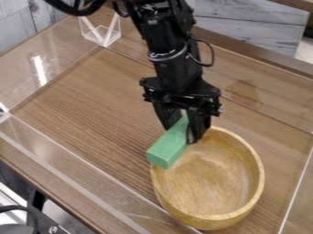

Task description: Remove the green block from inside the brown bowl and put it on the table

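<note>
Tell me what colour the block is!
The block is plain green, and it shows best in the camera view.

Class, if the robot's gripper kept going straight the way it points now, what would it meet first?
Probably the tabletop beside the brown bowl, or the bowl's rim; depth is unclear.

A flat, bright green block (169, 147) hangs tilted, its lower end at the ten o'clock edge of a round, shallow brown bowl (210, 183) and its upper end pointing toward one o'clock. The light wooden bowl, thick-rimmed and bare inside, sits upright at five o'clock on a brown wood-grain table (86, 114) streaked with darker lines.
</note>
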